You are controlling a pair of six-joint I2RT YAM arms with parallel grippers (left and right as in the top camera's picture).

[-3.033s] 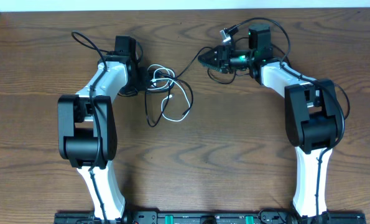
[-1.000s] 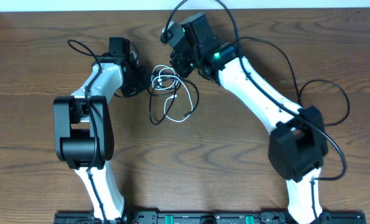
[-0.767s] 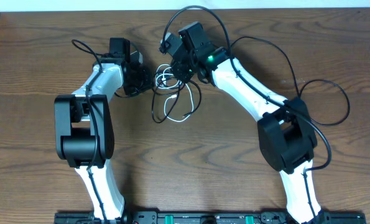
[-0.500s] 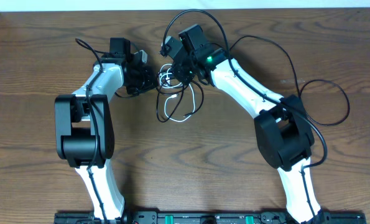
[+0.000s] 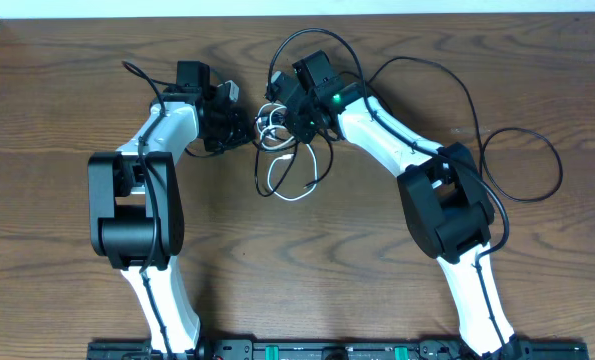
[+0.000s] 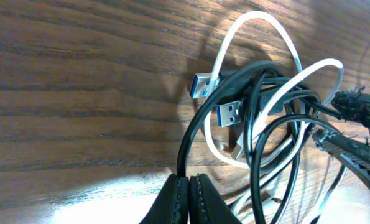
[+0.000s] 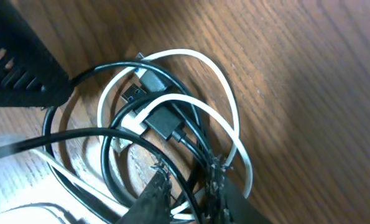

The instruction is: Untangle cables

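Note:
The cables lie in one tangle [image 5: 282, 150] between the two grippers, with a white loop [image 5: 299, 182] trailing toward me. My left gripper [image 6: 188, 179] is shut on a black cable [image 6: 186, 143] that rises from its tips into the knot. Two USB plugs [image 6: 229, 113] poke out of the black coils, and a white cable [image 6: 259, 15] arcs over them. My right gripper [image 7: 188, 180] stands slightly open over the knot. Black strands [image 7: 191, 146] pass between its fingers and the white cable [image 7: 225, 106] curves past them. Overhead, the left gripper [image 5: 243, 127] and right gripper [image 5: 280, 118] nearly meet.
A loose black cable loops across the table at the right, and an arm wire curls behind the left arm. The table's far edge [image 5: 297, 14] runs just behind both grippers. The left gripper's body [image 7: 17, 62] fills the right wrist view's upper left.
The right arm has swung in from the right to the tangle and its jaws have closed most of the way. The left gripper and the tangle have shifted slightly right.

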